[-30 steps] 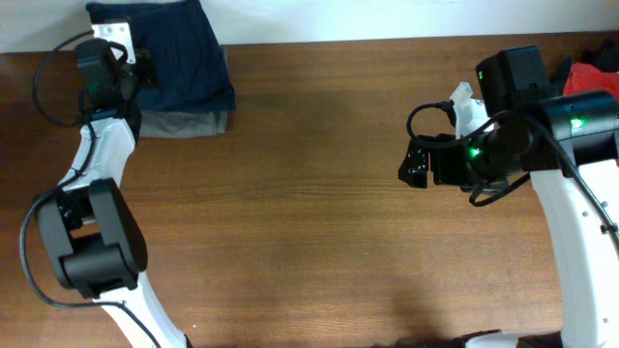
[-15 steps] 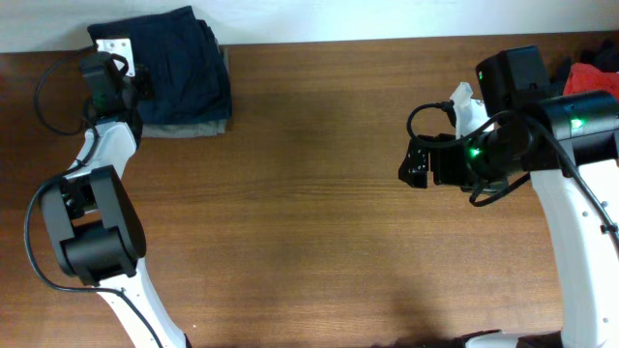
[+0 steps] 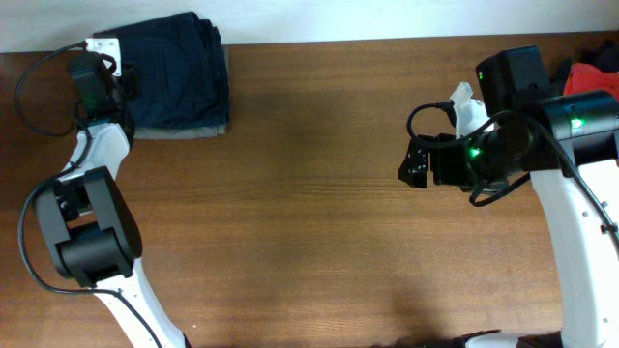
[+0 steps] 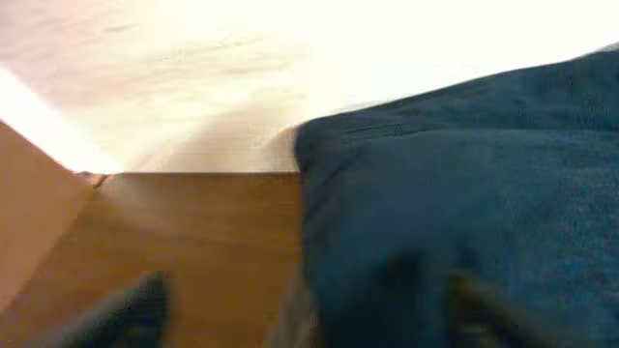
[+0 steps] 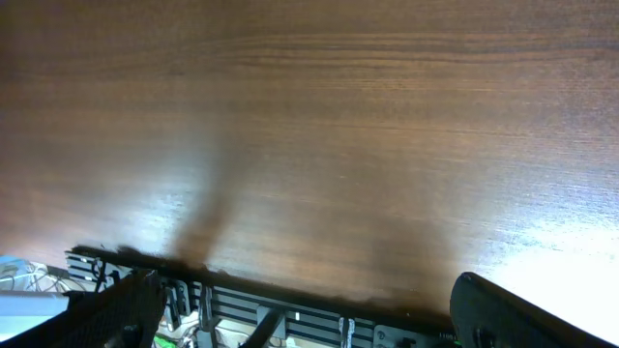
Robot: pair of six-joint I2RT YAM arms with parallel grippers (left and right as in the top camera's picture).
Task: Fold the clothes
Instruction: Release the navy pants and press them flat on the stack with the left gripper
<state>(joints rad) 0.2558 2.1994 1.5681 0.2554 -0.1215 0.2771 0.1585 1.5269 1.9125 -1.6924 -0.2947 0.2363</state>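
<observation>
Navy shorts [image 3: 179, 72] folded atop grey shorts [image 3: 184, 131], table [image 3: 319, 213] far-left corner | we see left gripper [image 3: 124, 82] spread at the pile's left edge, cloth to its right | right gripper [image 3: 411, 164] spread, empty, well apart | left arm nearer

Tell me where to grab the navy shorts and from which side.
Probably the thick folded edge facing the middle of the table. The navy shorts lie in stacked layers there, on top of the grey shorts. Come in low from that open side. The wall is behind, and the open left gripper sits at the other edge.
</observation>
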